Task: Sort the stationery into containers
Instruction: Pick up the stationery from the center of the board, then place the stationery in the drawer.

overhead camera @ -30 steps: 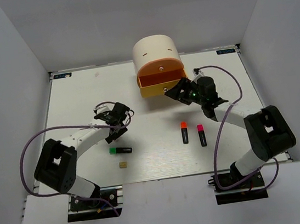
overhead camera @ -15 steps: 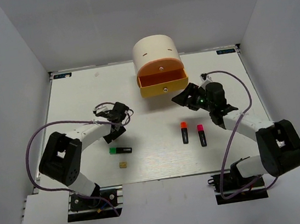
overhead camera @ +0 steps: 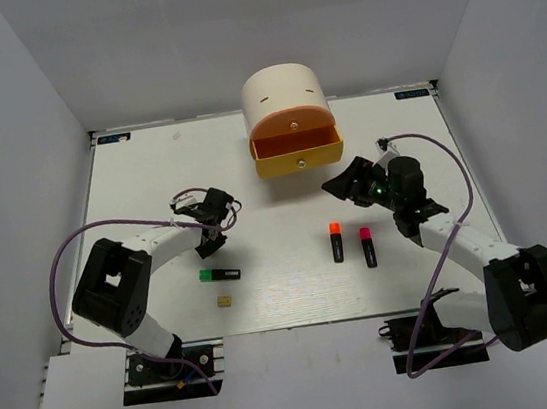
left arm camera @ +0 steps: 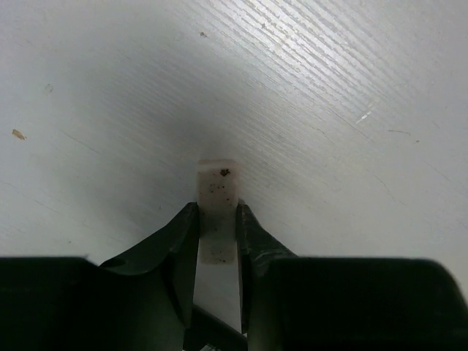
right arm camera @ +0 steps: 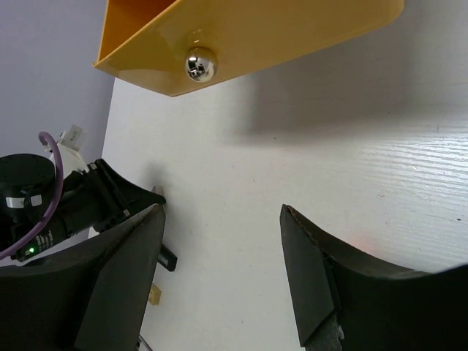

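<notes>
My left gripper (overhead camera: 216,208) is low over the left-middle of the table and is shut on a white speckled eraser (left arm camera: 218,208), which touches the tabletop. My right gripper (overhead camera: 343,181) is open and empty, just right of and below the open yellow-orange drawer (overhead camera: 297,151) of the cream desk unit (overhead camera: 285,97). The drawer's round knob (right arm camera: 199,63) shows in the right wrist view above the open fingers (right arm camera: 128,270). A green-capped highlighter (overhead camera: 219,274), a tan block (overhead camera: 225,300), an orange-capped highlighter (overhead camera: 337,240) and a pink-capped highlighter (overhead camera: 368,246) lie on the table.
The peach upper drawer front (overhead camera: 290,122) is closed. My left arm (right arm camera: 66,205) shows at the left of the right wrist view. Grey walls enclose the white table (overhead camera: 148,171) on three sides.
My right gripper has drawn back to the right, away from the drawer's knob, and the drawer stays open. My left gripper has barely moved.
</notes>
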`<act>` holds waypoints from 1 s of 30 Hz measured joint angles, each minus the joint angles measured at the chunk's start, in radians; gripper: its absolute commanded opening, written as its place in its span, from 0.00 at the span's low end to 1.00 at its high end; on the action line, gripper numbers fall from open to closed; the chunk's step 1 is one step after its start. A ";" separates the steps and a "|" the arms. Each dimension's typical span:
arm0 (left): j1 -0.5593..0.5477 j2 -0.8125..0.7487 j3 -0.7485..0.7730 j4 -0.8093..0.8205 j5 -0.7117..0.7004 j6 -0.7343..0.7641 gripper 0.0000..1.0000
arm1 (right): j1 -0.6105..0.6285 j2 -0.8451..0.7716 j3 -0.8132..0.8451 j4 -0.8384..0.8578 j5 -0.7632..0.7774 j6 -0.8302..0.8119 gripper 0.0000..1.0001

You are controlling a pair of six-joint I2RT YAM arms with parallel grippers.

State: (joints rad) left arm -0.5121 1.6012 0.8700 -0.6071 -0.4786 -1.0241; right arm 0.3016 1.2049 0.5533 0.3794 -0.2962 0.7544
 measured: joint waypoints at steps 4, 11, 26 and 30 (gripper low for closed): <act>0.000 -0.011 0.000 0.000 0.004 0.019 0.16 | -0.006 -0.026 0.000 -0.018 -0.023 -0.021 0.60; -0.009 -0.138 0.029 -0.001 0.037 0.132 0.00 | -0.017 -0.081 -0.014 -0.032 -0.088 -0.129 0.21; -0.022 -0.284 0.246 0.328 0.443 0.535 0.00 | -0.020 -0.142 -0.032 -0.097 -0.343 -0.477 0.00; -0.033 -0.238 0.301 0.433 0.598 0.649 0.00 | -0.020 -0.156 -0.032 -0.127 -0.430 -0.595 0.03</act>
State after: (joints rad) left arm -0.5453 1.3628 1.1709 -0.1745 0.1192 -0.3748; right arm 0.2817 1.0489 0.5209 0.2520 -0.7265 0.1589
